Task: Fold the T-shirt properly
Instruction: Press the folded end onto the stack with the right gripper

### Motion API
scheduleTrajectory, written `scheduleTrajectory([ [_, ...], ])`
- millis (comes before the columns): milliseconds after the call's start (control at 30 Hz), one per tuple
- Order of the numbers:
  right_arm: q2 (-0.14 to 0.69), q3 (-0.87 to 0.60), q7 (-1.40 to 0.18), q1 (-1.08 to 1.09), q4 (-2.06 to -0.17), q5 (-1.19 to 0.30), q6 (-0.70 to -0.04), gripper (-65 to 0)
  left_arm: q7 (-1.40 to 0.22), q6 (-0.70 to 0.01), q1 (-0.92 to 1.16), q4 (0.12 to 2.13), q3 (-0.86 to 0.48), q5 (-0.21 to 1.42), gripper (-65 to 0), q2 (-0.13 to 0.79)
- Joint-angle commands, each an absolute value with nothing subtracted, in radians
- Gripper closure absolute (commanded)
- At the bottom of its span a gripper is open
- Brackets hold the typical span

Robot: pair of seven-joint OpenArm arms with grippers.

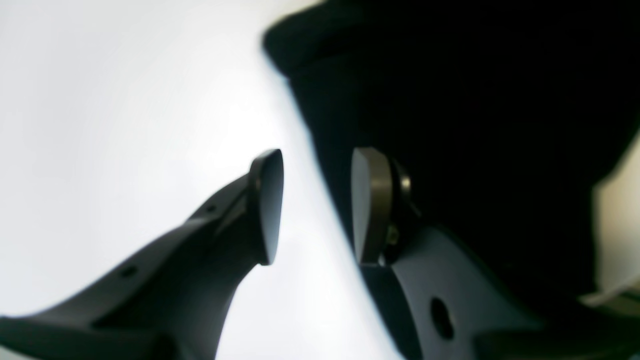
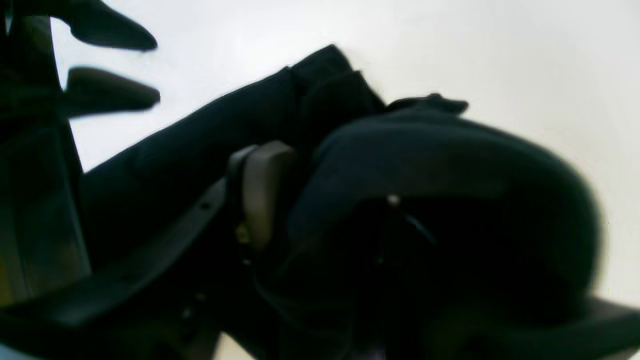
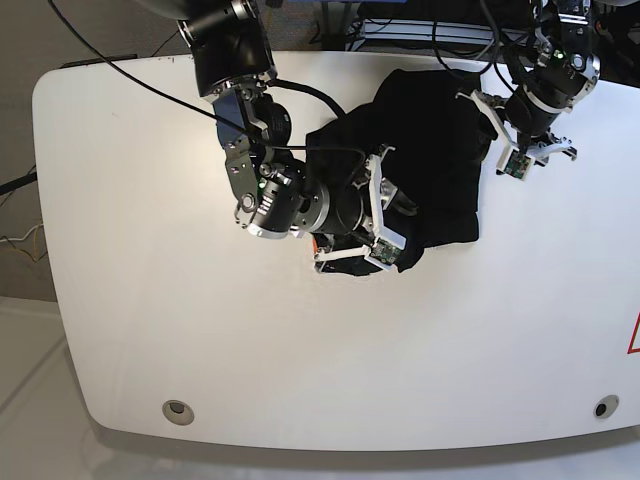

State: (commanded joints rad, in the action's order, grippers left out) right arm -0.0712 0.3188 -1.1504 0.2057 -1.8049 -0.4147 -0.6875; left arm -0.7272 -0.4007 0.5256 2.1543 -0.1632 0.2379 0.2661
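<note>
Looking at the T-shirt [image 3: 440, 160], it's bunched on the table's [image 3: 150, 300] far side, the right gripper [image 2: 280, 200] clamped on a thick fold at its near edge, the left gripper [image 1: 315, 205] parted and empty just beside its right edge.

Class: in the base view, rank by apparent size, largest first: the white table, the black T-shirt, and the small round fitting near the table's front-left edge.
1. White table, which fills most of the view.
2. T-shirt, a crumpled black heap partly hidden by the right tool, so more cloth may exist than shows.
3. Round fitting, clearly the smallest.
</note>
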Motion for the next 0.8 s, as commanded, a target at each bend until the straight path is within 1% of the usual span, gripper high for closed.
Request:
scheduleTrajectory([
  [100,-0.063,0.318,-1.152,0.207,-1.807,-0.424,-0.686,-12.4,-0.729,-0.401,0.532,2.161,-0.149,0.250,-23.7,0.270],
  [233,-0.063,0.315,-1.155,0.203,-1.809,-0.441,-0.688,-11.0,-0.732,-0.399,0.538,2.162,-0.125,0.281,-24.5,0.276],
  [300,-0.067,0.314,-1.158,0.200,-1.813,-0.451,-0.690,-11.1,-0.732,-0.398,0.539,2.161,-0.113,0.298,-24.8,0.279],
  [367,-0.070,0.313,-1.156,0.186,-1.820,-0.477,-0.692,-10.2,-0.735,-0.392,0.525,2.161,-0.085,0.353,-26.1,0.281],
  [500,-0.071,0.314,-1.157,0.178,-1.821,-0.476,-0.693,-11.5,-0.733,-0.386,0.521,2.143,-0.075,0.380,-26.0,0.282],
  [633,-0.072,0.321,-1.160,0.171,-1.821,-0.470,-0.693,-12.1,-0.732,-0.384,0.508,2.105,-0.078,0.394,-24.9,0.277],
  [800,-0.066,0.318,-1.159,0.175,-1.810,-0.470,-0.692,-10.5,-0.740,-0.392,0.475,2.011,-0.105,0.396,-24.0,0.259],
])
